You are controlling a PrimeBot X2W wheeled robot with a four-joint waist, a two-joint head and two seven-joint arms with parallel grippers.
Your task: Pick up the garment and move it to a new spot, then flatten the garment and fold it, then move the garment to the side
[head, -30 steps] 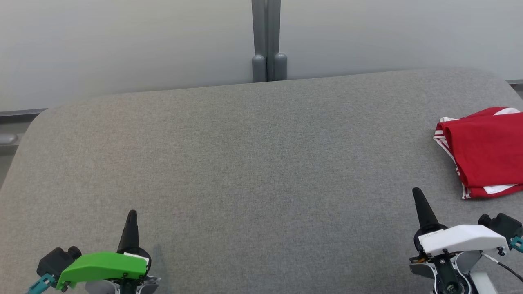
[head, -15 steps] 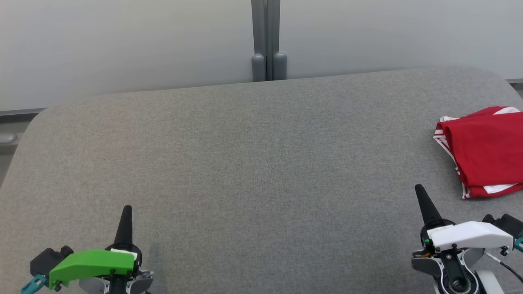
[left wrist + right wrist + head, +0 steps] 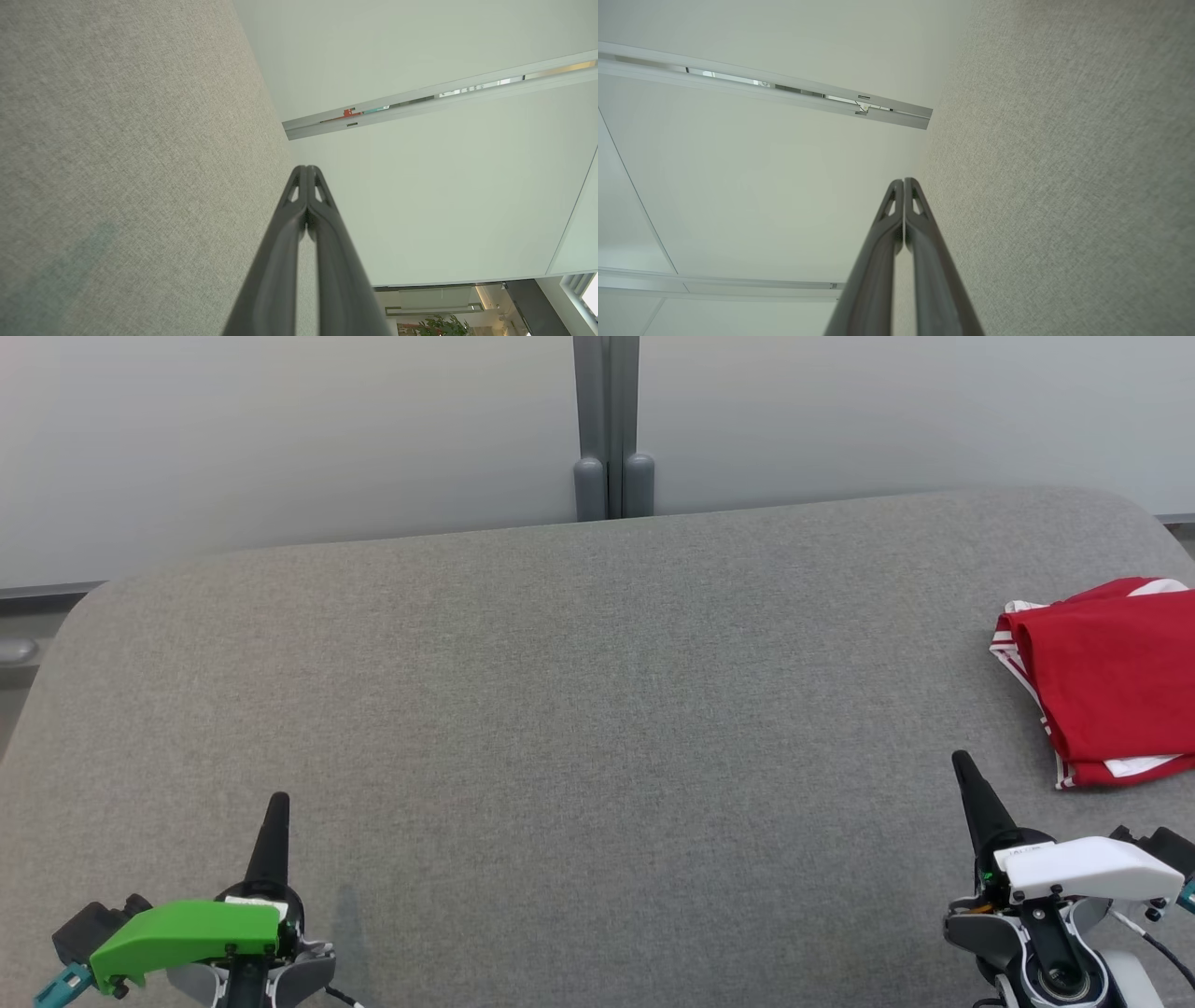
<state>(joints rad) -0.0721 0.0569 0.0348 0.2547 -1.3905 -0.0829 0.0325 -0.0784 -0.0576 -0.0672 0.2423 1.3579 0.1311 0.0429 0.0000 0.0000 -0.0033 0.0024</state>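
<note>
The garment (image 3: 1111, 677), red with white stripes and trim, lies folded at the right edge of the grey fabric table (image 3: 579, 709) in the head view. My right gripper (image 3: 960, 763) is shut and holds nothing, below and left of the garment near the table's front. At the lower left my left gripper (image 3: 278, 800) is shut too, far from the garment. Both wrist views show the fingers pressed together: left gripper (image 3: 307, 169), right gripper (image 3: 904, 181), each over bare grey fabric.
A pale wall with a grey vertical post (image 3: 611, 429) stands right behind the table's far edge. The table's corners are rounded. Broad grey fabric stretches between the two grippers.
Both grippers barely moved: the left one slid left and slightly up, the right one slightly right. The garment has not moved.
</note>
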